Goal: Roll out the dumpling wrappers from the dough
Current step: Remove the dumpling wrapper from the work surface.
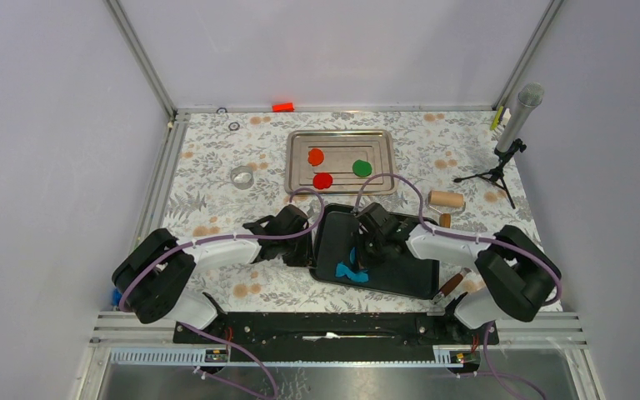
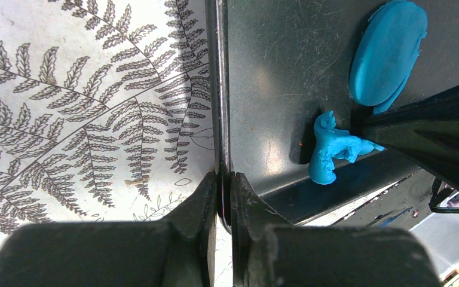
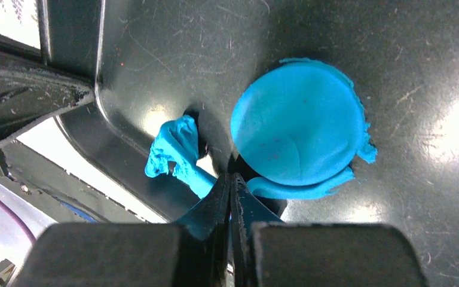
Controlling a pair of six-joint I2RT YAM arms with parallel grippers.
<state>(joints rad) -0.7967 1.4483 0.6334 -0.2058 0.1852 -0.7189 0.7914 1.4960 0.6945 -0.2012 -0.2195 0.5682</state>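
Since the L gripper is clamped on the tray rim, the R gripper, shut on the dough scrap centre-left in the R wrist view, should peel slowly. Don't drag the blue dough disc, mid-frame just beside it.

The left arm and the right arm were alike: bulky, rounded black joint housings linked by smooth white sections. A thin purple cable ran along each arm from base to wrist, bowing out in a loose loop. Both were bolted to one long black base plate. The left gripper had matte black, wedge-shaped fingers with dusty, scuffed faces. The right gripper matched it, its fingers tapering to thin edges.
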